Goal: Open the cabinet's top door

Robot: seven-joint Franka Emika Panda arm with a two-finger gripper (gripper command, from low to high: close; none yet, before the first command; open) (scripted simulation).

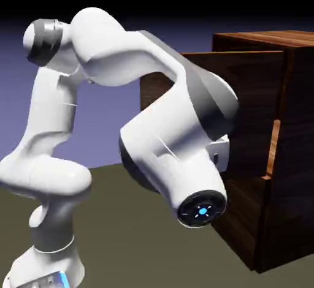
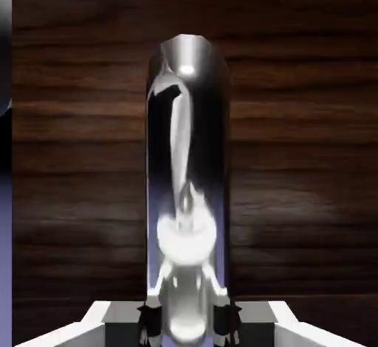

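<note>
Two fingertips (image 2: 151,320) of the gripper (image 2: 186,323) are seen at the bottom of the hand view, one on each side of the shiny metal handle (image 2: 187,146). The handle is grasped between them near its lower end in that view, and the jaws are closed on it, set only as far apart as its width. Most of the bar is left uncovered above the fingertips, and bright reflections are carried on its surface. Behind it, the dark wood grain of the top door (image 1: 254,97) is shown, with a strip of backdrop along the hand view's left edge.

In the exterior view, the top door is swung out from the cabinet (image 1: 297,115), and its panel is extended toward the exterior view's left, partly hidden by the arm (image 1: 162,136). Between the door and the cabinet's side, a brightly lit patch of wood (image 1: 274,143) is exposed. What is kept inside the cabinet cannot be made out. Below the door, the lower panel (image 1: 242,210) is seen in shadow.
</note>
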